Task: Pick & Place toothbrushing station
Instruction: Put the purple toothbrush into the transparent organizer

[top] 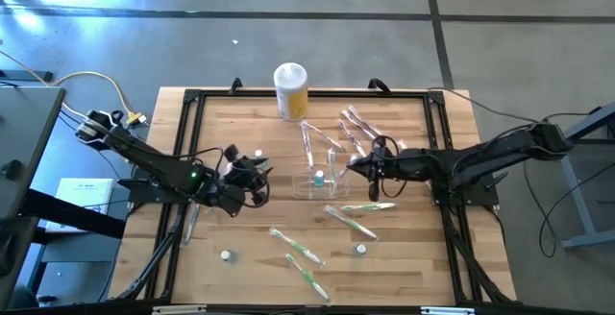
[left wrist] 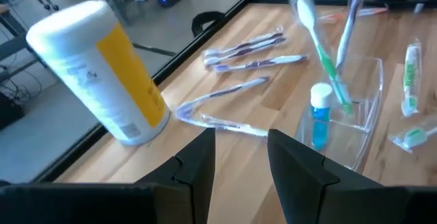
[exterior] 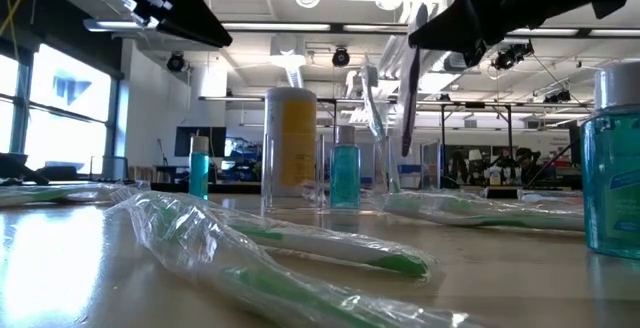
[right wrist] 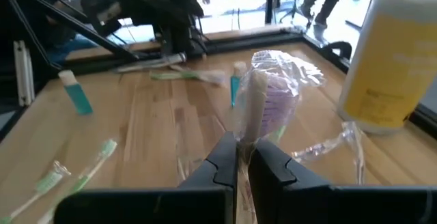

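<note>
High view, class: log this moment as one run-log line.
right gripper: shut on wrapped purple toothbrush | position: beside toothbrushing station | left gripper: open, empty, waiting left of station

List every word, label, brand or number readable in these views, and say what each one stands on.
No text can be read in any view.
Yellow canister: small print on its white side panel, too blurred to read.
Paper on the surface left of the table: printed, too small to read.
Small blue bottles: no legible label.

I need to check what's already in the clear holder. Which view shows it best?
Left wrist view: the holder shows close, with a blue bottle and green toothbrush inside. High view shows it small; low view only its contents; right wrist barely.
</note>
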Controlling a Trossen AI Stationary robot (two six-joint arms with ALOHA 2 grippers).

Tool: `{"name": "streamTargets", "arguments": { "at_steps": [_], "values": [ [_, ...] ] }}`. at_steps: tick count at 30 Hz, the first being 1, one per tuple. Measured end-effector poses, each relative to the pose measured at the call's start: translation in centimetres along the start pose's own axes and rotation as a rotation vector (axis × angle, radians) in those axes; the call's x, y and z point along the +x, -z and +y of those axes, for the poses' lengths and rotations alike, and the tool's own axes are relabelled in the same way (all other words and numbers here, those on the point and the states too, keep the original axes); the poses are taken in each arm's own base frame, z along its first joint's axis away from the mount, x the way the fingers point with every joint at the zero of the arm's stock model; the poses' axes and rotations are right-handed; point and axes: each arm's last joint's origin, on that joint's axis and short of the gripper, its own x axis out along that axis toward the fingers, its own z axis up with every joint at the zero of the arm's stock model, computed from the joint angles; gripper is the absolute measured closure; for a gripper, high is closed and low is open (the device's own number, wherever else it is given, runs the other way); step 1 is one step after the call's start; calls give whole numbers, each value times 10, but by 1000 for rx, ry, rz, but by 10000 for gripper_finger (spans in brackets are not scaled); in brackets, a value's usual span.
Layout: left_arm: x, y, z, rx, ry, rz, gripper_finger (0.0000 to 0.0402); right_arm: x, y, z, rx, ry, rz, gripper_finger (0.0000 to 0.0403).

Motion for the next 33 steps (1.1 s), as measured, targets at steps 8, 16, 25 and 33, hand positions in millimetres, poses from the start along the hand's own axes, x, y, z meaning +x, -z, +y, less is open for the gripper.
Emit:
{"name": "streamTargets", "arguments": {
  "at_steps": [8, 16, 25, 33],
  "values": [
    [0, 4, 1, -19, -2, 4, 272, 17, 14, -5, 17, 32, 75, 395],
    [0, 4, 0, -105, 26, 20, 272, 33, 23, -8, 64, 11, 95, 393],
    [0, 5, 0, -114, 52, 35, 272, 33, 23, -8, 68, 33, 91, 317],
    [-6, 7, -5, -99, 82, 33, 272, 32, 20, -8, 73, 41, 66, 246]
  ]
}}
